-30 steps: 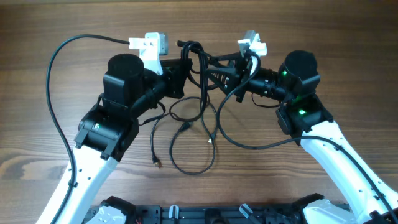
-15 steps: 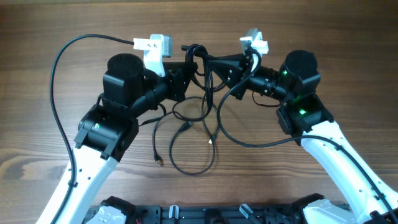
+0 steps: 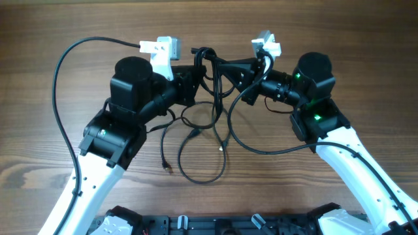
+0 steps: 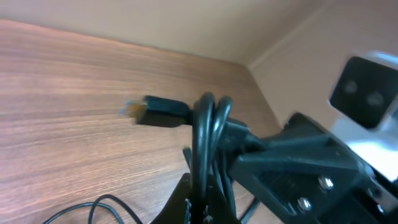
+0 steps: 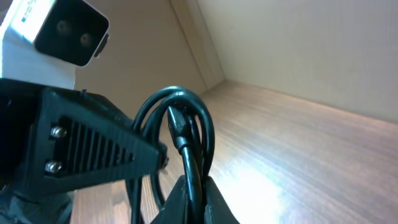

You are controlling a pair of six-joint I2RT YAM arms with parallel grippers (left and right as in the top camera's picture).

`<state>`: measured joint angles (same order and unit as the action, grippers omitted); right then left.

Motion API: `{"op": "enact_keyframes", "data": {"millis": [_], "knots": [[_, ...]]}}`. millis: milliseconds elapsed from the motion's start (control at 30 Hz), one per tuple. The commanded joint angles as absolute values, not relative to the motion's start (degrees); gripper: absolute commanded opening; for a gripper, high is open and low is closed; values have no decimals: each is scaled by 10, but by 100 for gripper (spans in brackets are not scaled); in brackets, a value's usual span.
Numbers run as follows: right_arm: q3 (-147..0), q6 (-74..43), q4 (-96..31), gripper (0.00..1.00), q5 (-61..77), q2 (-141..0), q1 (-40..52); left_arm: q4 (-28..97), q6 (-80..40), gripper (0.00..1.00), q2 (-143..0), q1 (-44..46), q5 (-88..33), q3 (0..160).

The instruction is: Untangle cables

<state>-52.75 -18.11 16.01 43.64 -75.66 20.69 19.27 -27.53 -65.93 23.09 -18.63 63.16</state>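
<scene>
The cables (image 3: 208, 60) are thin black cords bunched in a raised knot between my two grippers. Loose loops (image 3: 203, 156) trail from it onto the wooden table. A gold-tipped plug (image 3: 164, 169) and a silver-tipped plug (image 3: 221, 149) lie on the wood. My left gripper (image 3: 197, 75) is shut on the bunch from the left; its own view shows the strands (image 4: 208, 130) rising from its jaws (image 4: 205, 208), with a black plug (image 4: 163, 111) sticking out leftward. My right gripper (image 3: 227, 70) is shut on the same bunch (image 5: 181, 124) from the right (image 5: 194, 202).
A thick black robot cable (image 3: 57, 104) arcs round the left arm, and another (image 3: 268, 150) sags from the right wrist across the table. Each wrist carries a white camera block (image 3: 160, 47) (image 3: 265, 43). The two grippers stand very close, almost touching.
The right gripper's jaws have closed on the cable bunch and it has hardly moved. The left arm has barely shifted, still gripping.
</scene>
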Motion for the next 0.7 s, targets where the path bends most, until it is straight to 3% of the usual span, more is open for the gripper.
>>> {"op": "enact_keyframes", "data": {"millis": [0,167,400,433,467,500,533,667], "knots": [[-528,-180,138,4,449,-757,207,180,-409,4,-658,228,-43,638],[-528,-180,128,4,451,-757,207,180,-531,4,-658,228,12,638],[-528,-181,128,4,450,-757,207,191,-527,4,-658,228,12,638],[-528,-182,128,14,450,-757,207,195,-524,4,-658,228,12,638],[-528,-182,128,38,450,-757,207,198,-514,4,-658,228,11,638],[-528,-182,128,78,447,-757,207,201,-498,4,-658,228,10,638],[-528,-182,128,97,443,-757,207,203,-481,4,-658,228,8,638],[-528,-192,128,100,416,-757,207,204,-405,4,-658,228,-16,638]]}}
